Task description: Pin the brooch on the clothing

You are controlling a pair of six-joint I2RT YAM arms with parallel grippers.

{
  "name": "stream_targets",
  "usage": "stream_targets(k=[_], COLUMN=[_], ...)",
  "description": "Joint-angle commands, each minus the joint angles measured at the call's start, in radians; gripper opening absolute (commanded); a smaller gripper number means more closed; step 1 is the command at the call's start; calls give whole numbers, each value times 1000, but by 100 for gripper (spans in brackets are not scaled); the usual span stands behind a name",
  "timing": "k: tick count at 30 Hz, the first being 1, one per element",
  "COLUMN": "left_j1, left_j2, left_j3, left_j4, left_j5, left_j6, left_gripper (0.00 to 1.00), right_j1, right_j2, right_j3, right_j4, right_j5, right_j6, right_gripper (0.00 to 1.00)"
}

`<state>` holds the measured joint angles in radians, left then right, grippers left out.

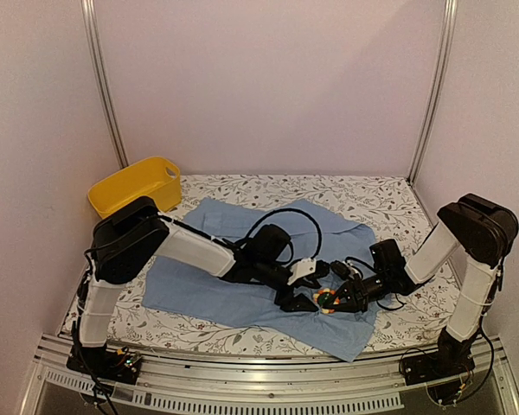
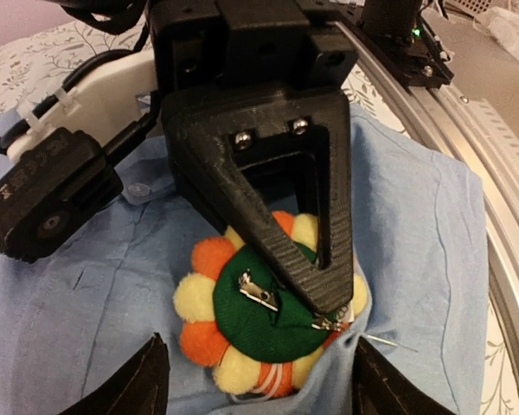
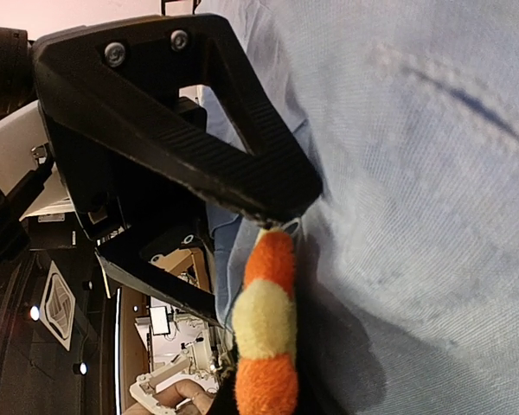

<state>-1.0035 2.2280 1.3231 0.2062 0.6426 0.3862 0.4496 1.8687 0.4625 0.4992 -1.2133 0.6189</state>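
Shirt lay spread flat on the table, with the basin at the far left corner, off the cloth. Both arms reached in low and met over the near right part of the shirt.

Brooch was there, at the shirt, between the two grippers. The left wrist view showed its green felt back facing the camera, with orange and yellow petals around the rim. A silver pin sat on the felt, and a thin wire end stuck out to the right over the cloth.

Right gripper looked pinched on the brooch. One finger lay across the green back with its tip by the pin's end; the other was hidden behind the brooch. The right wrist view showed the brooch edge-on at the fingertips, close against the shirt.

Left gripper had its jaws wide apart, holding nothing. Its two fingers sat either side of the brooch, just short of it. Whether the wire pierced the cloth could not be told.
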Motion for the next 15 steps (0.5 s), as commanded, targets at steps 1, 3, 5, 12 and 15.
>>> stream_targets(k=[1, 3, 5, 12, 15], left_j1=[-14, -15, -14, -13, -11], left_j2=[15, 16, 14, 15, 13], left_j3=[28, 30, 31, 33, 33], left_j4=[63, 66, 69, 59, 48], left_j5=[44, 63, 93, 118, 130], left_j6=[-64, -75, -85, -86, -83], left_gripper=[66, 60, 56, 43, 41], right_j1=[17, 18, 19, 20, 20], right_j2=[31, 23, 15, -31, -53], right_j3=[-8, -10, -10, -12, -12], right_j4=[-18, -19, -19, -22, -24], right_j5=[38, 36, 28, 12, 2], right_j6=[-33, -33, -31, -34, -39], right_gripper=[0, 0, 0, 0, 0])
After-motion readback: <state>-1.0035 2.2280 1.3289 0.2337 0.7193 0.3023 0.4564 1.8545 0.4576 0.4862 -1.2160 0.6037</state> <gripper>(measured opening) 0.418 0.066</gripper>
